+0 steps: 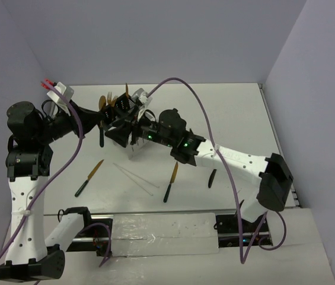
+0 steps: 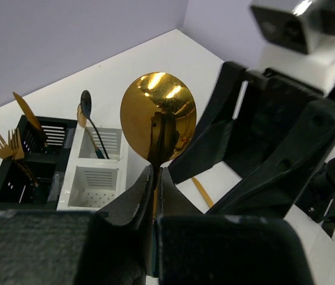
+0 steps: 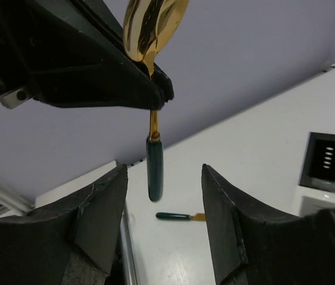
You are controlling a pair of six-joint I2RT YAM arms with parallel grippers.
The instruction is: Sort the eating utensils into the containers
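My left gripper (image 2: 154,178) is shut on the neck of a gold spoon (image 2: 158,124) and holds it upright, bowl up. Its dark green handle (image 3: 155,169) hangs below, between the fingers of my right gripper (image 3: 164,202), which is open and touches nothing. In the top view both grippers meet beside the containers, left gripper (image 1: 103,119) and right gripper (image 1: 115,129). The black container (image 2: 31,172) holds gold forks (image 2: 1,145) and a knife (image 2: 28,113). A dark spoon (image 2: 87,104) stands in the far compartment of the white container (image 2: 96,172).
On the table nearer the arm bases lie a gold-bladed knife (image 1: 90,177), two thin white chopsticks (image 1: 134,178), a green-handled utensil (image 1: 171,182) and a short black one (image 1: 212,178). A purple cable (image 1: 197,101) arcs over the right arm.
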